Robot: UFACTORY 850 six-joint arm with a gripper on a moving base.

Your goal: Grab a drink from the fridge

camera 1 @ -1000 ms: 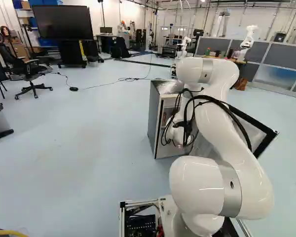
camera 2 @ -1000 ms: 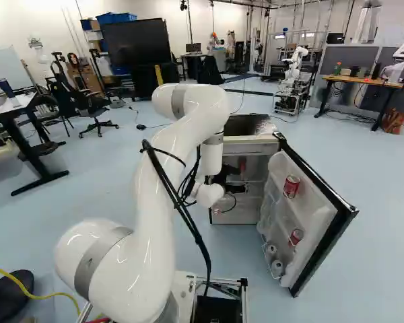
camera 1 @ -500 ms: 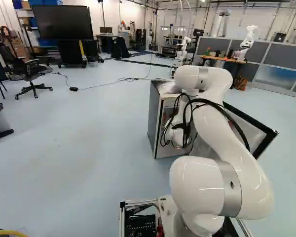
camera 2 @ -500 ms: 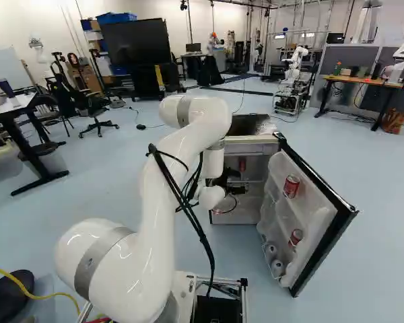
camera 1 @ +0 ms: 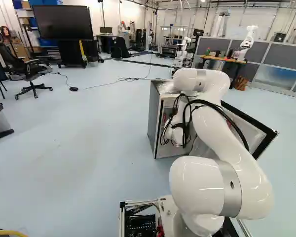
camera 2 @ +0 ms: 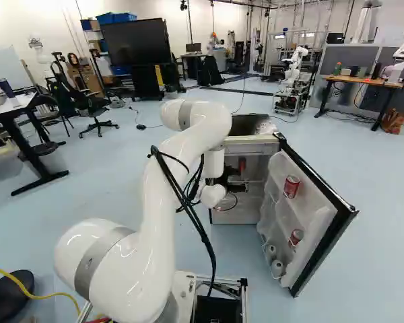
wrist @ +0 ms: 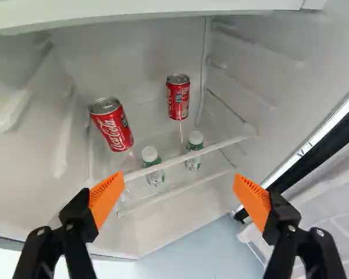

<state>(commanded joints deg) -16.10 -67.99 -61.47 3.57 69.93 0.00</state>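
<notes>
The black gripper with orange pads (wrist: 179,176) is held spread and empty; the nearer red cylindrical can (wrist: 113,129), likely sought, is stood upright on the clear shelf (wrist: 221,146) inside the white-lined fridge (wrist: 145,52), ahead, towards one finger's side; sideways centring seems needed.

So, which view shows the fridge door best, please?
The right base view, where the door stands unobstructed; in the left one the arm partly hides it, and the wrist view shows only a piece.

Red-and-white cans (wrist: 113,129), white-capped bottles (wrist: 155,175), orange pads (wrist: 106,196), pale blue floor (camera 1: 89,138)
</notes>
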